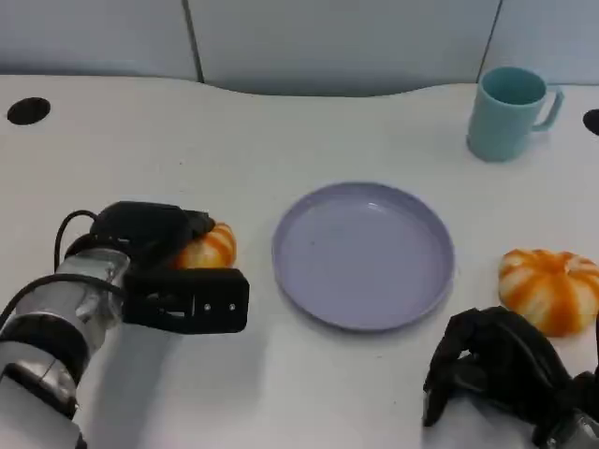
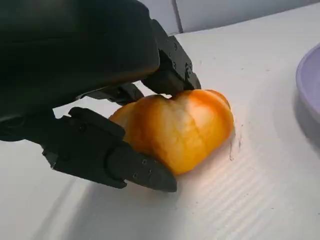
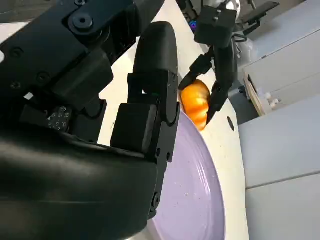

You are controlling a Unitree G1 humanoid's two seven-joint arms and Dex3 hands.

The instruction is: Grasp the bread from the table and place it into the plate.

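An orange, ribbed bread [image 1: 211,248] lies on the white table just left of the lilac plate [image 1: 363,254]. My left hand [image 1: 168,271] is closing around it, with black fingers [image 2: 115,160] on both sides of the bread [image 2: 177,127], which still rests on the table. The plate's rim [image 2: 310,85] is a short way beyond it. In the right wrist view the bread [image 3: 195,102] sits between the left hand's fingers [image 3: 217,60] beside the plate [image 3: 192,190]. My right hand [image 1: 496,369] rests at the near right with its fingers curled in, holding nothing.
A second orange bread [image 1: 550,288] lies right of the plate, just beyond my right hand. A light blue mug [image 1: 508,112] stands at the back right. A dark round hole [image 1: 28,110] marks the table's far left.
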